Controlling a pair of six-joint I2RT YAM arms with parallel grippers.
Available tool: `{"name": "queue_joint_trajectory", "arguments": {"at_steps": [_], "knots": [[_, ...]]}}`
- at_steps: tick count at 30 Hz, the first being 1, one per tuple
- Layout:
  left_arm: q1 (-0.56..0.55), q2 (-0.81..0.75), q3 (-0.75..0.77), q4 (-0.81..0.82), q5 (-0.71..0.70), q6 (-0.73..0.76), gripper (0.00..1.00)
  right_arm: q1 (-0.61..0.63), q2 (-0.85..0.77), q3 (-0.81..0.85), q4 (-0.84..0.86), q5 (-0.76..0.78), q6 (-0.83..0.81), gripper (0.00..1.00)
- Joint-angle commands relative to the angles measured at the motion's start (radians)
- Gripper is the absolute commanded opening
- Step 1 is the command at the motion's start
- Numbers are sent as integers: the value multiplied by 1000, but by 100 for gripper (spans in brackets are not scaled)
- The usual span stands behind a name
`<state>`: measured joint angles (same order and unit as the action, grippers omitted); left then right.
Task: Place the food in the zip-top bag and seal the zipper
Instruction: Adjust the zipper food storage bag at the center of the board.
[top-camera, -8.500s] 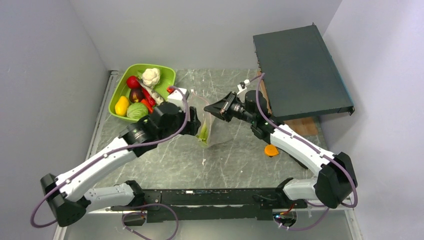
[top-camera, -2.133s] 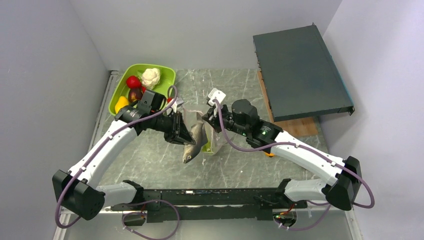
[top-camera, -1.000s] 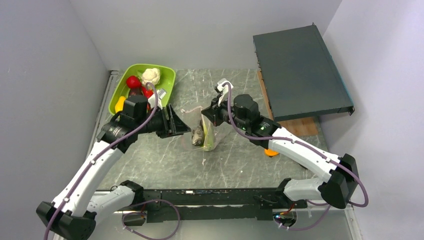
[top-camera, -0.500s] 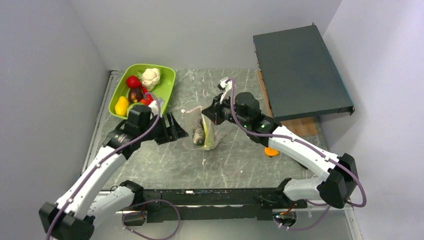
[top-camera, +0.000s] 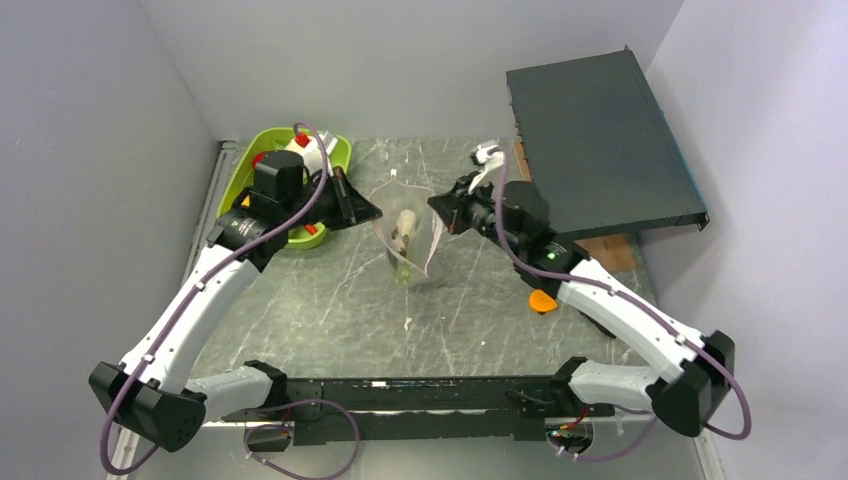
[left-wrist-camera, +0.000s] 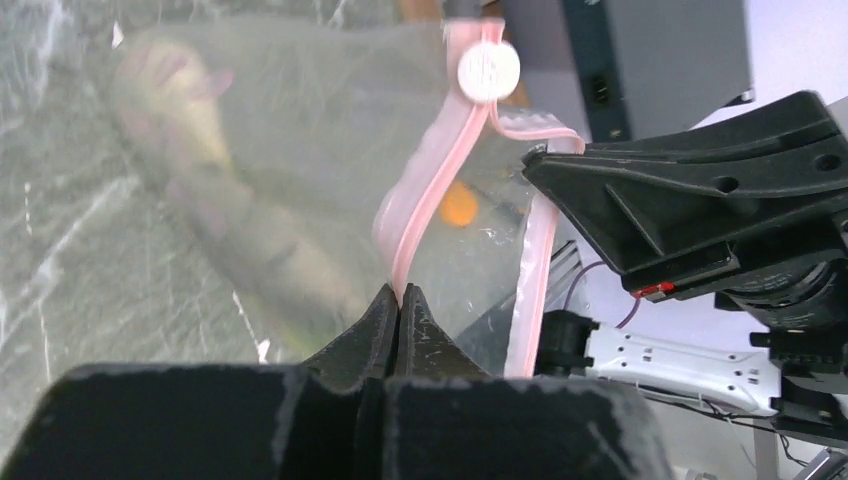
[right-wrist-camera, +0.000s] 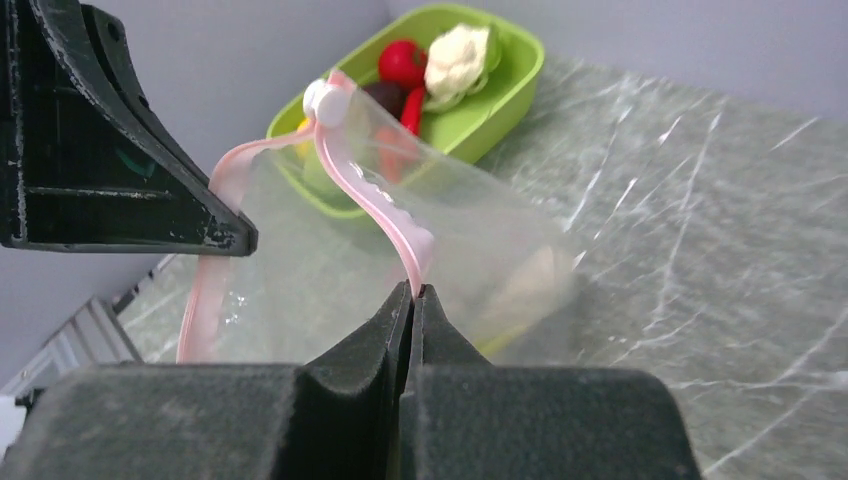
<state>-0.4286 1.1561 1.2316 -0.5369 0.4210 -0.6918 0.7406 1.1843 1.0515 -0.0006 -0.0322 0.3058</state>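
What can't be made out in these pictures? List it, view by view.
- Top view: the left arm covers most of the lime-green tray, so what is left there cannot be counted.
- Top view: the right arm cuts off part of the orange disc.
- Left wrist view: crinkled plastic of the zip-top bag blurs the food inside; kinds unclear.
- Left wrist view: the left pincer hides the zipper stretch it pinches.

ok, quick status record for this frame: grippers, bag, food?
left gripper: shut on zipper, one side of mouth
right gripper: shut on zipper, opposite side
zip-top bag: between the arms, mouth spread open, unsealed
in bag: pale food item, green piece
tray: holds more food, including red piece and cauliflower
orange disc: outside bag, untouched
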Motion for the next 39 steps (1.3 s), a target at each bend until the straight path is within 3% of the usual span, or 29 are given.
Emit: {"name": "queue_joint_trajectory", "arguments": {"at_steps": [1,18,28,33,39], "knots": [[2,-3,66,36,12,22,0,-7,-118,41,19,98,-36,0],[7,73,65,-19,33,51,0,-7,-95,7,56,38,-36,0],[8,56,68,-138,-76,198,15,-8,-74,-69,81,43,2,0],[8,28,98,-135,-67,227,39,-8,-119,-65,37,124,-33,0],[19,-159,-18,24,-228,236,67,-7,-194,-48,-7,180,-88,0]]}}
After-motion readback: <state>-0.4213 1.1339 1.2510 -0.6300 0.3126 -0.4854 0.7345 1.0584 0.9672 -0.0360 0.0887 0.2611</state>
